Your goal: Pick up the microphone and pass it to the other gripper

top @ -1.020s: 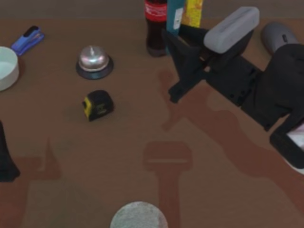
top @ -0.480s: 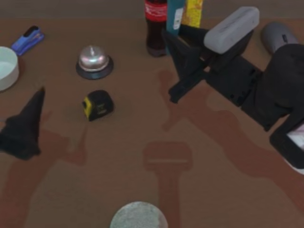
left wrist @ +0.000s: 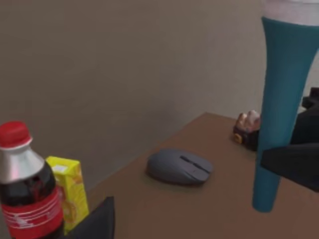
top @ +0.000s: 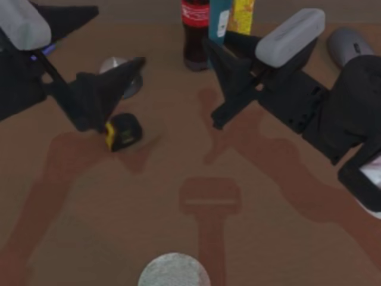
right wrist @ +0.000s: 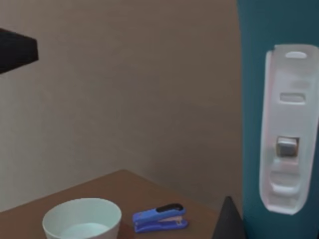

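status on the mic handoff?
Right gripper holds microphone aloft, back centre. Left gripper raised at left, jaws open, short of it. Soda bottle beside the microphone.

My overhead camera looks straight down on the table [top: 178, 179]. My left wrist camera looks level across it toward the wall, sharing the cola bottle [left wrist: 27, 184] with the overhead. My right wrist camera sits close against the microphone [right wrist: 279, 124].

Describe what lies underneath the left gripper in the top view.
Under the left gripper lie part of the silver bell and the upper edge of the yellow-black tape measure. The stapler and white bowl are covered here; the right wrist view shows them.
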`<action>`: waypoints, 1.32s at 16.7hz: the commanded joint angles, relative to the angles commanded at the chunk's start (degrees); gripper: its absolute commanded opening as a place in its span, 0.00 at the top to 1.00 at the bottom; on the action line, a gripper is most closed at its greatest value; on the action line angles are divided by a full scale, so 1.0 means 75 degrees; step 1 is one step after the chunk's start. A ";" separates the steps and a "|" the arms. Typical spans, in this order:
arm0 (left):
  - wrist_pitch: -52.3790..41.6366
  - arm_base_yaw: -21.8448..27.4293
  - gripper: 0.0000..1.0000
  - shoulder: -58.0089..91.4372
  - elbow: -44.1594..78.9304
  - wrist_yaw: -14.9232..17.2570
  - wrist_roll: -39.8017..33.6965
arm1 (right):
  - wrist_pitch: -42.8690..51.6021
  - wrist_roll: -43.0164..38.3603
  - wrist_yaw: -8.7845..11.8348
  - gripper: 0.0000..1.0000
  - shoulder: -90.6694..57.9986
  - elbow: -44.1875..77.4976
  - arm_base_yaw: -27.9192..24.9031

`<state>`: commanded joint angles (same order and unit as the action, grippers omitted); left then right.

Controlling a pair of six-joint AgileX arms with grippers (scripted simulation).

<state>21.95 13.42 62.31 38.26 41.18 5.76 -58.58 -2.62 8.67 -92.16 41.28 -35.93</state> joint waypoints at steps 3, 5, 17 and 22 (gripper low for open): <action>0.0364 0.0234 0.00 0.1095 0.0635 0.0696 0.0091 | 0.0000 0.0000 0.0000 1.00 0.0000 0.0000 0.0000; 0.0481 0.0313 0.00 0.1433 0.0841 0.0924 0.0117 | 0.0000 0.0000 0.0000 1.00 0.0000 0.0000 0.0000; 0.0790 0.1280 0.00 0.2757 0.1907 0.0020 0.0065 | 0.0000 0.0000 0.0000 1.00 0.0000 0.0000 0.0000; 0.1024 0.2024 0.00 0.3777 0.2729 -0.0708 0.0026 | 0.0000 0.0000 0.0000 1.00 0.0000 0.0000 0.0000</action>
<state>29.63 28.60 90.64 58.72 35.87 5.96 -58.58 -2.62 8.67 -92.16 41.28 -35.93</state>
